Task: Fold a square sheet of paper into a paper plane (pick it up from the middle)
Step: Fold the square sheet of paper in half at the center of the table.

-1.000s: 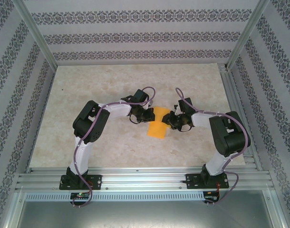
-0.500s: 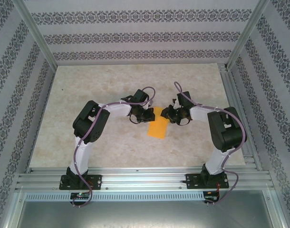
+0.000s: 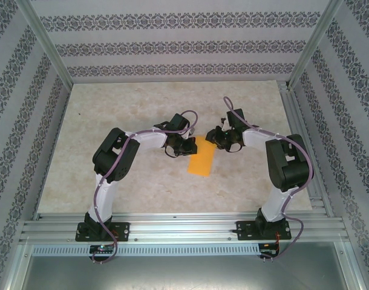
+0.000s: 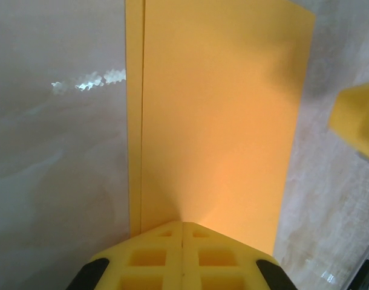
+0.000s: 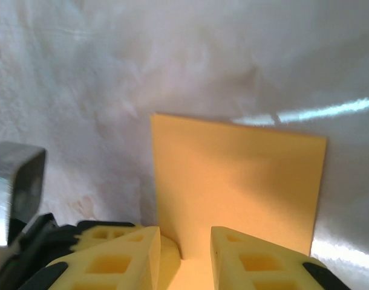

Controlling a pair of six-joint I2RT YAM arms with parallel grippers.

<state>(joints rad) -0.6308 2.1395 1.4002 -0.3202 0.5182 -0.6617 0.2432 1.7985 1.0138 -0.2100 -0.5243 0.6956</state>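
left gripper [image 4: 182, 226], jaws together, pins the square sheet of paper [image 4: 215, 121] flat; right gripper [image 5: 184, 241], jaws apart, seems ready to crease.

Sheet [image 3: 202, 158] on table [image 3: 112, 115], far end btwn L gripper [image 3: 187, 147] & R gripper [image 3: 215, 141].

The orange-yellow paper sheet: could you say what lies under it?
Under the orange-yellow paper sheet, a lower paper layer peeks out along one edge; the pale marbled tabletop beneath is covered.

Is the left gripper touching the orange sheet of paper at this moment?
Touching. In the left wrist view the shut left gripper rests on the sheet of paper, with no gap between them.
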